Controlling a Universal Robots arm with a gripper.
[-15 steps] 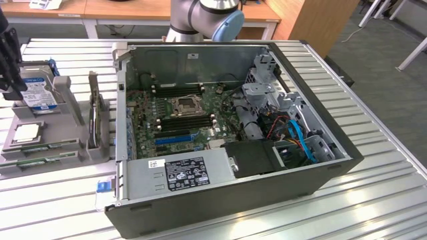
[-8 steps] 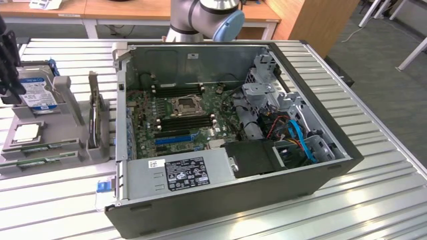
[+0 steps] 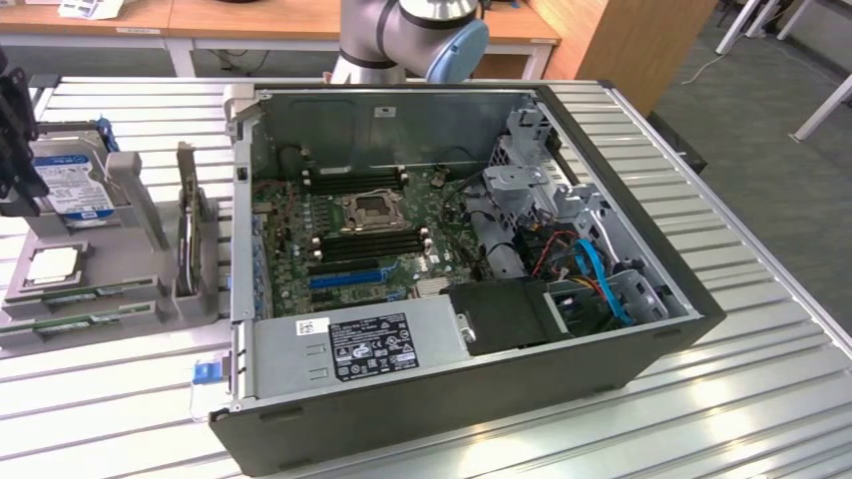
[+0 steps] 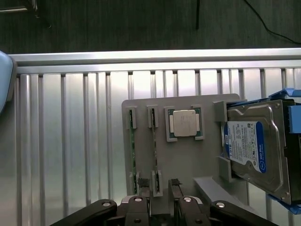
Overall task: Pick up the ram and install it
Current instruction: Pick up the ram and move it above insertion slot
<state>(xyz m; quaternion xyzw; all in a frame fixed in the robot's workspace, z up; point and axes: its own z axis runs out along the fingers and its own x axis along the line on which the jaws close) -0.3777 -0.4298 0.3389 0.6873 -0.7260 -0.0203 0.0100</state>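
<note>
Wrist view: gripper point(image 4: 163, 200) hovering released over the grey parts holder point(image 4: 188, 160), grasping nothing.
Looks straight down on the ram point(image 4: 133, 155), standing on edge in a holder slot beside a second stick, near the processor chip point(image 4: 186, 123) and hard drive point(image 4: 256, 150). Probably racked on edge to leave the thin board's faces free for the fingers. Exterior view adds height: gripper point(image 3: 14, 135) well above the holder, ram point(image 3: 83, 295) not yet lifted, open computer case point(image 3: 466, 409) and motherboard point(image 3: 440, 249) at the exterior view's right.
</note>
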